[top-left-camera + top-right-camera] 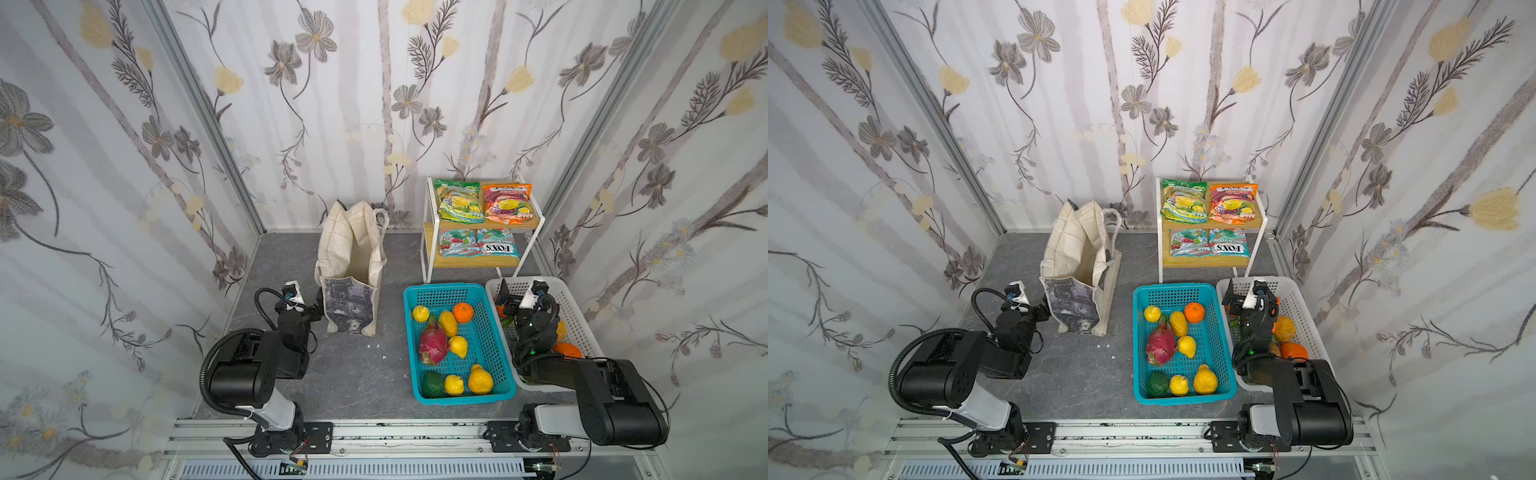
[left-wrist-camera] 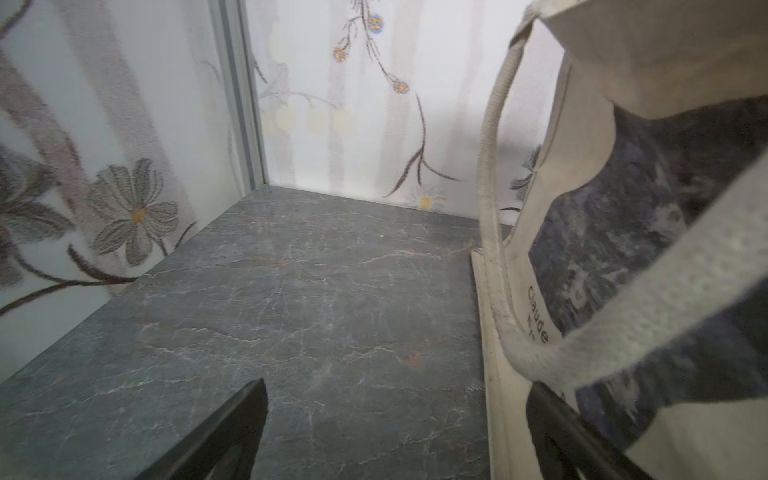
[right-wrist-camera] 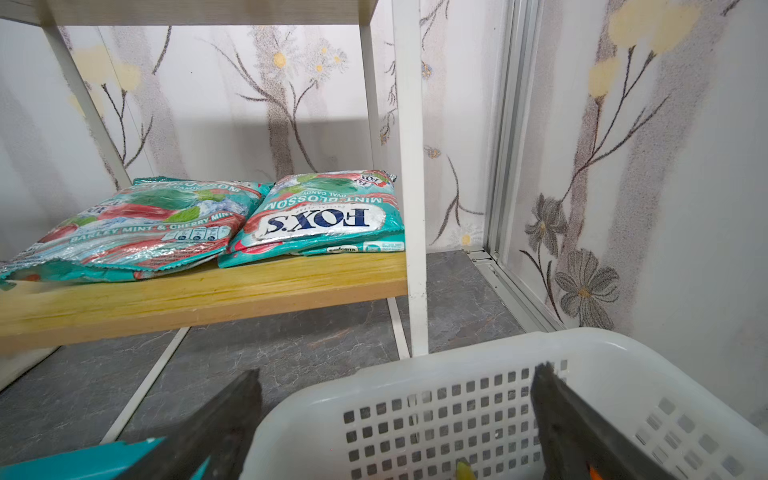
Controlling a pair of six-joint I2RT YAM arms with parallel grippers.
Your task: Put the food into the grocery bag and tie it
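Zero bagged so far, nothing tied. The left pincer (image 2: 395, 395) is spread and empty, grocery bag (image 1: 349, 303) just beside it. The right pincer (image 3: 397, 378), spread and empty too, hangs over the white basket (image 3: 457, 374), snack packets (image 3: 324, 216) ahead on the shelf (image 3: 208, 299).

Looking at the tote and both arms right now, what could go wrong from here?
The canvas tote sags, mouth partly folded; a dropped dragon fruit may catch the rim and tip it.
The open left gripper sits beside the tote's handle and might snag it.
The right gripper hovers over the white basket near the shelf post; a bump seems possible.
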